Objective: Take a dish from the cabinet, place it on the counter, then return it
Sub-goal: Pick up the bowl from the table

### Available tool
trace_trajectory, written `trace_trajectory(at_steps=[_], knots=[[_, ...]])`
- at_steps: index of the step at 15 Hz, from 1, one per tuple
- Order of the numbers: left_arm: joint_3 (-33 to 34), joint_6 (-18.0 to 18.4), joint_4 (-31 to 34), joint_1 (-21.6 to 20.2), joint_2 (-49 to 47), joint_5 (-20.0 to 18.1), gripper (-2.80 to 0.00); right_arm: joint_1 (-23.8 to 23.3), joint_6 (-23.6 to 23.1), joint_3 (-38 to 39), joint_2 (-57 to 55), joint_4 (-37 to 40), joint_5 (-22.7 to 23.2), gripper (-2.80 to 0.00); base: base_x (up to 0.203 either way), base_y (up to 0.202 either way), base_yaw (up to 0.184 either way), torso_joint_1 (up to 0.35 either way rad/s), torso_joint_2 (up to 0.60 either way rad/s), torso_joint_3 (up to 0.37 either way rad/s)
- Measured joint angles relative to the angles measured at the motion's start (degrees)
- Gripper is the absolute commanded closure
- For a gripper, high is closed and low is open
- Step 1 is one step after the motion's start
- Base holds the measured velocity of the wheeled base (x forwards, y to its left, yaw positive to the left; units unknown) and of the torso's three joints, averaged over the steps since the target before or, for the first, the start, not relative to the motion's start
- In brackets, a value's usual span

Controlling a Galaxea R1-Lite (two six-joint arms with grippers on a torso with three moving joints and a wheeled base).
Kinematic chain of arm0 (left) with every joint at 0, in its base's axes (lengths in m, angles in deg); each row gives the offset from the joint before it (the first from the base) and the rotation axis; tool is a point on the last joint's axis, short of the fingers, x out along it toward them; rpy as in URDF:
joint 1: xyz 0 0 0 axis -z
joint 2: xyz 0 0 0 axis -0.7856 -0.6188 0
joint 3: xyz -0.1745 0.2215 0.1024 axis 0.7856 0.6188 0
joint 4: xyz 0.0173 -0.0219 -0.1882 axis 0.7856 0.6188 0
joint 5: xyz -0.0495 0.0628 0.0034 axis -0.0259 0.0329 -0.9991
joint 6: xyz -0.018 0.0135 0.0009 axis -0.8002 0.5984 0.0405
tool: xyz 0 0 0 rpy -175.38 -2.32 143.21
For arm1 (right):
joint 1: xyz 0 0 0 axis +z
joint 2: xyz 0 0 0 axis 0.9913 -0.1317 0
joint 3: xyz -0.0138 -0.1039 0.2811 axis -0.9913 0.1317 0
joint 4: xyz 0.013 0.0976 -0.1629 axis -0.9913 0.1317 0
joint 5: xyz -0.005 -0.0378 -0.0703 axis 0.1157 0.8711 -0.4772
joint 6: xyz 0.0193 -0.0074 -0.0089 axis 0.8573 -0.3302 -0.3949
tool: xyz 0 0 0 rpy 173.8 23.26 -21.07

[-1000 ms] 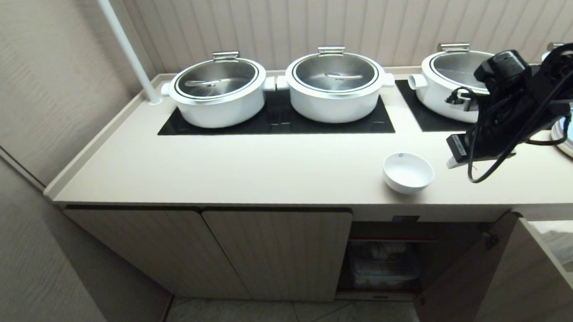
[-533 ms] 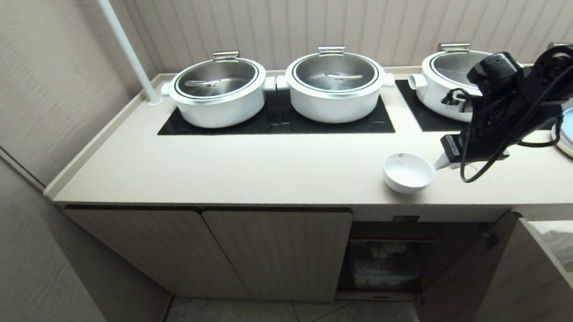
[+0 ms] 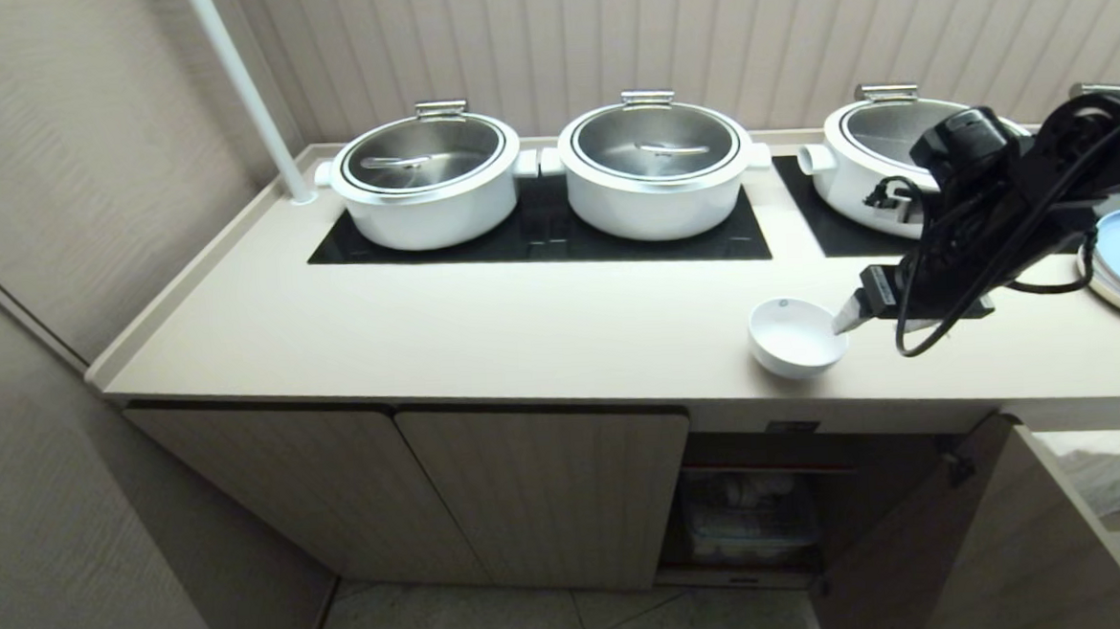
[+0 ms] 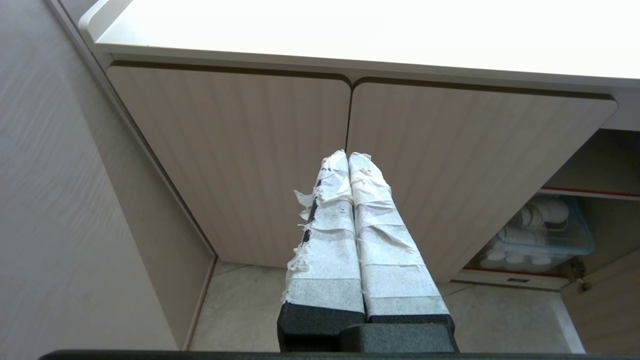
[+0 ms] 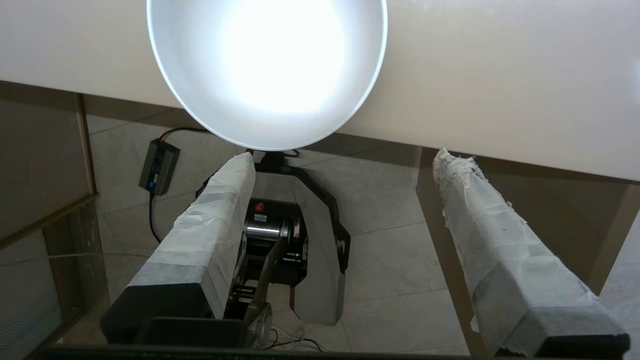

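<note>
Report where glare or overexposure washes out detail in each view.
Head view: even light, faint sheen on the pot lids. Left wrist view: the counter is blown out to plain white. Right wrist view: the dish interior is a bright hotspot, its inside surface lost; the floor below is dim.

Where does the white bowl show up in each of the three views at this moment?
Head view: the white bowl sits near the counter's front edge, at the right gripper's tip.
Left wrist view: not in it.
Right wrist view: the bowl fills the top, beyond the open fingers.
Shared landmark: the counter.
</note>
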Motion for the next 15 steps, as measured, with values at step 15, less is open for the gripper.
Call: trace_trajectory(at_steps=[15], knots=[[0.00,-0.01,0.00,0.00,0.00,-0.05,0.00,-0.11,5.01,-3.30,-7.78,-3.97,-1.52,-2.80,0.000,0.000,0.000,0.000,0.00,0.000]])
